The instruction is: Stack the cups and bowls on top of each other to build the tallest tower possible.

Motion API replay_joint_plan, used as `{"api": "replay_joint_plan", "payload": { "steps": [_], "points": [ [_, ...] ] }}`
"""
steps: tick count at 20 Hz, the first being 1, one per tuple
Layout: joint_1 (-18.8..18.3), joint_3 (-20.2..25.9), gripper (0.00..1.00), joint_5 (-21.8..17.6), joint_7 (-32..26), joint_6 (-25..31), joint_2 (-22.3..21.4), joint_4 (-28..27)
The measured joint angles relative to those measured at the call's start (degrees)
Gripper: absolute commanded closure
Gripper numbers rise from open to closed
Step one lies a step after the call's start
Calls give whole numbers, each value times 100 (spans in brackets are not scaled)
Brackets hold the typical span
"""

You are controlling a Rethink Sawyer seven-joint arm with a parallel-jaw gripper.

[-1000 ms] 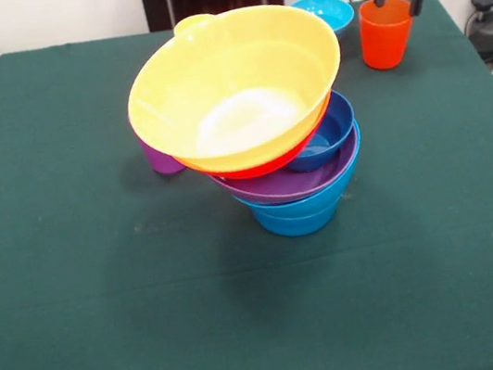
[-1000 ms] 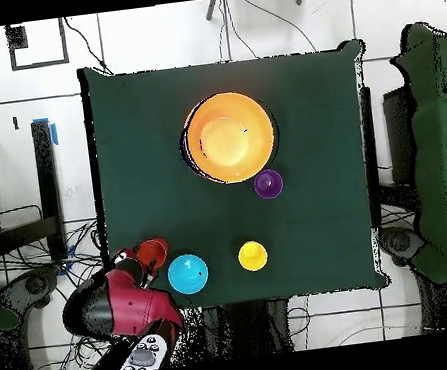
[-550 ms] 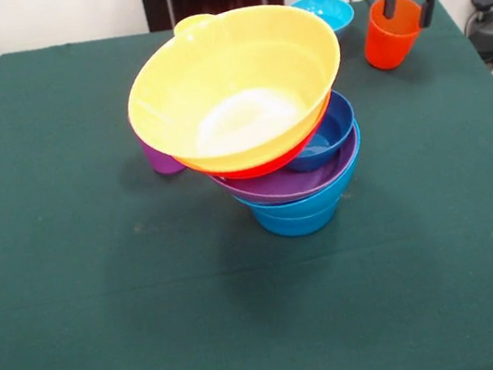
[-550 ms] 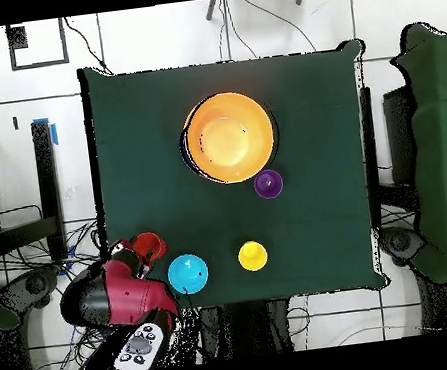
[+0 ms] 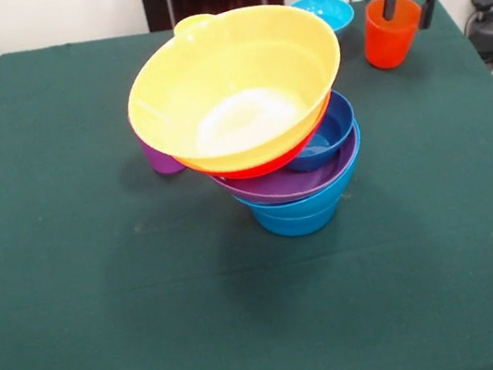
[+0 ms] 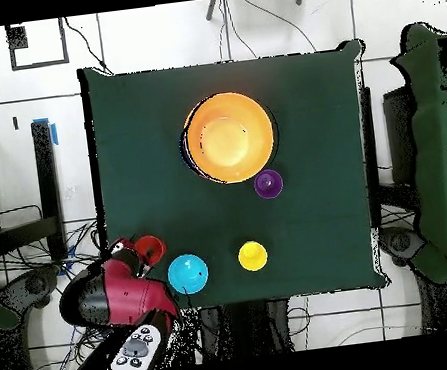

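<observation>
Hand (image 5: 408,2) spread, fingers straddling the rim of the orange cup (image 5: 389,34) at the worktop's (image 5: 107,310) far right corner. Tower (image 5: 255,118) stands mid-worktop, leaning.

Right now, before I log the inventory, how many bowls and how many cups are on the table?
Round glossy plastic bowls: 6 (yellow bowl, orange bowl, dark blue bowl, purple bowl, mid-blue bowl, cyan bowl).
Small translucent plastic cups: 3 (orange cup, purple cup, yellow cup).
Total: 9; the mid-blue base may hide another.
</observation>
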Motion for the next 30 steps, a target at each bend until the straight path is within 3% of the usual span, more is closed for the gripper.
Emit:
{"api": "replay_joint_plan", "payload": {
  "steps": [11, 15, 25, 30],
  "points": [
    [691, -325, 0, 128, 0, 591, -351, 4],
    [743, -330, 0, 128, 0, 719, -486, 4],
    [504, -318, 0, 126, 0, 719, -526, 6],
    [170, -253, 0, 128, 0, 629, -453, 5]
  ]
}}
